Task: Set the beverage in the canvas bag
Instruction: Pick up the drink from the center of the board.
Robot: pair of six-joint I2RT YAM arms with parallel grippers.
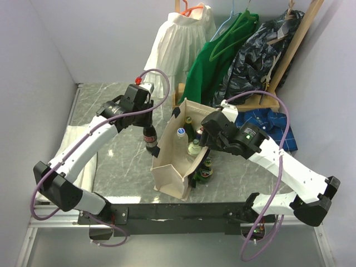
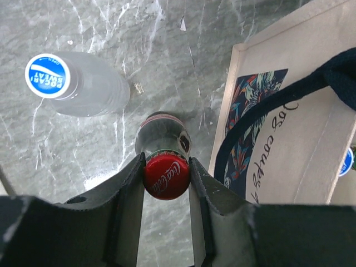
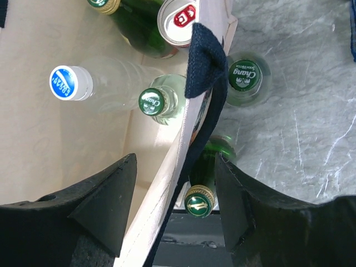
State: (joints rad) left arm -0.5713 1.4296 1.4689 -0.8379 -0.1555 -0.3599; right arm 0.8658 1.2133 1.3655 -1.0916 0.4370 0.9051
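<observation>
Left gripper (image 2: 167, 169): jaws closed on the red cap of the cola bottle (image 2: 162, 133). The bottle is just beside the canvas bag (image 2: 300, 156), outside it.

Right gripper (image 3: 175, 189): jaws wide apart, straddling the bag's wall and holding nothing.

Judgement: partway. Several drinks are inside; the cola and others are left.

Left wrist shows a blue-capped bottle (image 2: 83, 89) on the table (image 2: 111, 28), unseen from the top. Right wrist shows green bottles (image 3: 245, 78) outside the bag, absent from the left wrist view.

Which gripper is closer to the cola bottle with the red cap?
Left. The left gripper clamps the cola bottle by its cap; the right gripper straddles the far wall of the canvas bag.
</observation>
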